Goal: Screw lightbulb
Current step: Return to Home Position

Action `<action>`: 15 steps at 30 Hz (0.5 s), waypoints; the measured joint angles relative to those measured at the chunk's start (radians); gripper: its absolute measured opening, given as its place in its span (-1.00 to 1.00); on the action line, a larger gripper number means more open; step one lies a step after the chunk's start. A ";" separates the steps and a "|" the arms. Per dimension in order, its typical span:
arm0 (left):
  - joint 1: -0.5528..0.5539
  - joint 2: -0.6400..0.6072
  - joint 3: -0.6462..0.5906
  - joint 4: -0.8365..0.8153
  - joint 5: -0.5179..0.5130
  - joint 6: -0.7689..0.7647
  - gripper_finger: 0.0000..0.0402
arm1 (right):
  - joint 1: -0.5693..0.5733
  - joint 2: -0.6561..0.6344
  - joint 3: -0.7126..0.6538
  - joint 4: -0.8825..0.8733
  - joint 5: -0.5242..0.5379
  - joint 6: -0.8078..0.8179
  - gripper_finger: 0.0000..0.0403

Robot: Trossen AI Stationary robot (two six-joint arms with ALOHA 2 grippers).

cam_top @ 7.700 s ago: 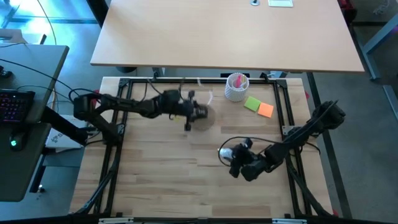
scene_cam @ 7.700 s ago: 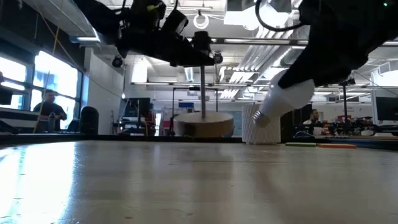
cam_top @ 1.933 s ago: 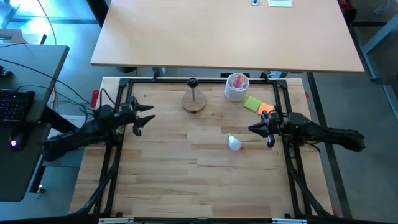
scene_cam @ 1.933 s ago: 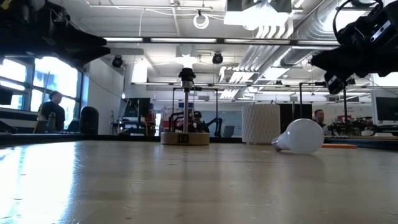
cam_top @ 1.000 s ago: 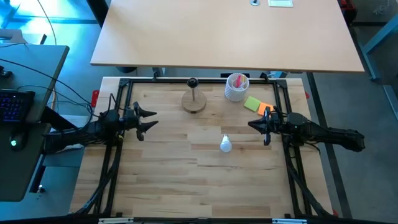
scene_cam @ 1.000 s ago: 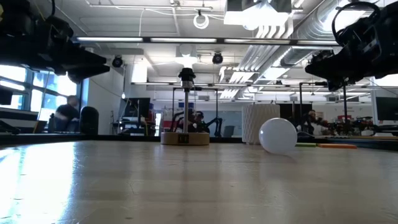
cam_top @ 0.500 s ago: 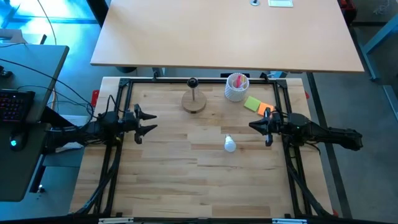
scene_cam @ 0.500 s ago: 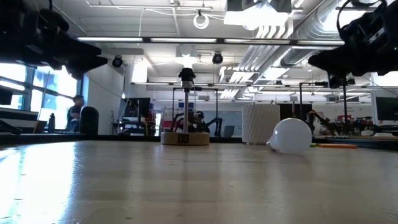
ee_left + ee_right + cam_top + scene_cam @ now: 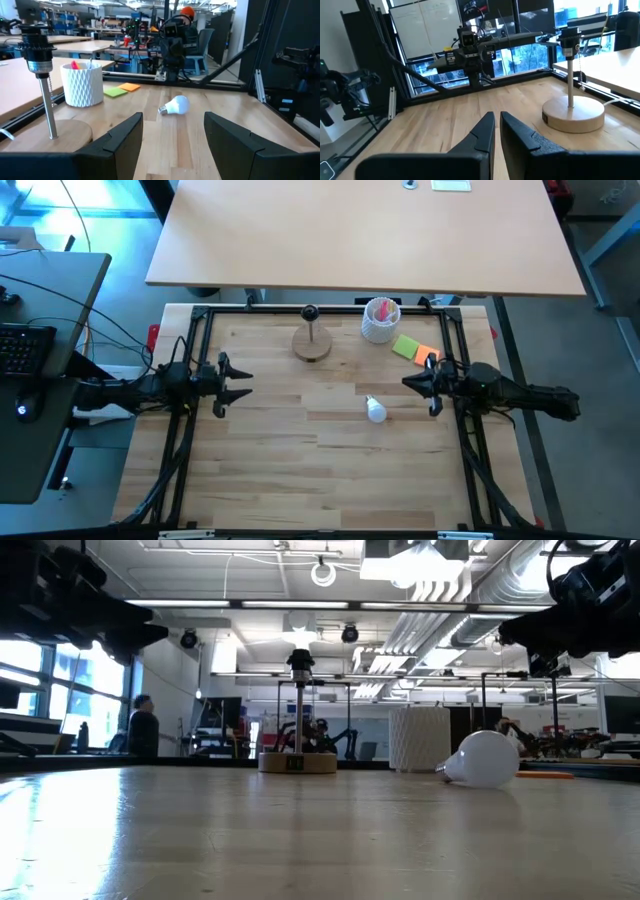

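Observation:
The lightbulb [image 9: 375, 411] lies on its side on the wooden table, right of centre; its round white globe rests on the boards and its metal base points toward the far left [image 9: 487, 759] [image 9: 176, 105]. The round wooden stand [image 9: 312, 342] with its black socket top [image 9: 300, 662] stands at the far edge. My left gripper [image 9: 232, 381] hovers open at the table's left edge, its fingers pointing toward the bulb [image 9: 172, 135]. My right gripper [image 9: 408, 383] hovers shut at the right edge [image 9: 497, 122], a little right of the bulb. Neither touches anything.
A white ribbed cup [image 9: 380, 320] with pink contents stands at the far edge, right of the stand. Green [image 9: 407, 346] and orange [image 9: 428, 358] notes lie near the right gripper. A black frame [image 9: 200, 315] borders the table. People show in the room behind.
The lightbulb has rolled a little toward the table's right edge and turned on the boards, so that its base now points sideways in the low view. My left gripper has stayed at the left edge, still open.

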 joint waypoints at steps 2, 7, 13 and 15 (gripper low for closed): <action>0.000 0.000 0.000 0.000 0.000 0.000 0.03 | 0.000 0.000 0.000 -0.004 0.000 0.000 -0.89; 0.000 0.000 0.000 0.000 0.000 0.000 0.03 | 0.000 0.001 0.000 -0.012 -0.001 0.000 -0.89; 0.000 0.000 0.000 0.001 0.000 0.000 0.03 | 0.000 0.001 0.000 -0.012 -0.001 0.000 -0.89; 0.000 0.000 0.000 0.001 0.000 0.000 0.03 | 0.000 0.001 0.000 -0.012 -0.001 0.000 -0.89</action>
